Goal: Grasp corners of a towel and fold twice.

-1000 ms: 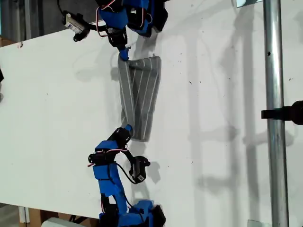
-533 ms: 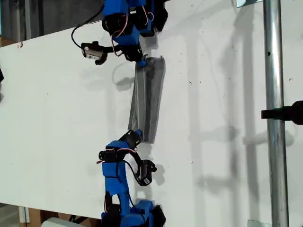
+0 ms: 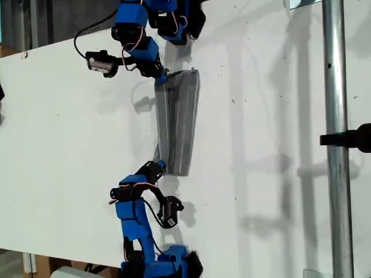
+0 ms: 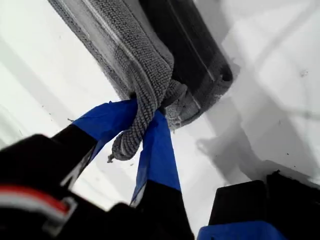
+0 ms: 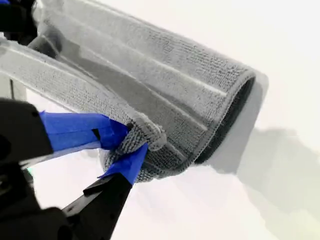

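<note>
exterior view: the towel (image 3: 177, 121) lies folded into a long narrow band near the middle of the white table (image 3: 272, 145), stretched between two blue arms, one at the view's top, one at its bottom. each arm has a gripper at one end of the band.

first wrist view: my first gripper (image 4: 134, 131) is clamped tight on a bunched corner (image 4: 131, 137) of the towel, the cloth curling over behind it.

second wrist view: my second gripper (image 5: 129, 146) is pinched closed on another corner (image 5: 141, 135), the folded layers rounding over just beyond.
</note>
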Controlling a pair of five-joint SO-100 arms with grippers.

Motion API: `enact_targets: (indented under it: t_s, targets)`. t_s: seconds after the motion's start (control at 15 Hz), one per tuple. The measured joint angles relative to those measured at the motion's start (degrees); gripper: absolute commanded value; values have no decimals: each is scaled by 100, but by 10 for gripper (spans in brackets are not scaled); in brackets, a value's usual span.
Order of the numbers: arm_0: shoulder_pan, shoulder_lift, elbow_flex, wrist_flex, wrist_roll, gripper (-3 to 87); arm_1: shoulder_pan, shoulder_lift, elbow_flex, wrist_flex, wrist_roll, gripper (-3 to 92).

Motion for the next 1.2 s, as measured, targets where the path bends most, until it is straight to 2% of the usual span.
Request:
enact_targets:
  t_s: [0.2,0.4,0.8,0.93,1.0,1.07,1.2]
  targets:
    - [-193,0,-141,0,141,-29,958,562,-26,290,-229,-1]
    - [-185,0,-158,18,545,-29,1063,580,-26,299,-202,-1]
    - [536,185,721,-132,615,-29,-1107,-510,-26,703,1248,-1]
    - [536,158,984,-132,316,-26,-1301,-835,-35,703,1433,-1]
    - [457,97,1046,-114,-18,18,-1310,-1020,-79,703,1424,2]
    - [431,0,1055,-97,-246,84,-1274,-1213,-88,703,1424,61]
    - [202,-167,1055,185,-589,339,-1011,-1222,79,677,1389,299]
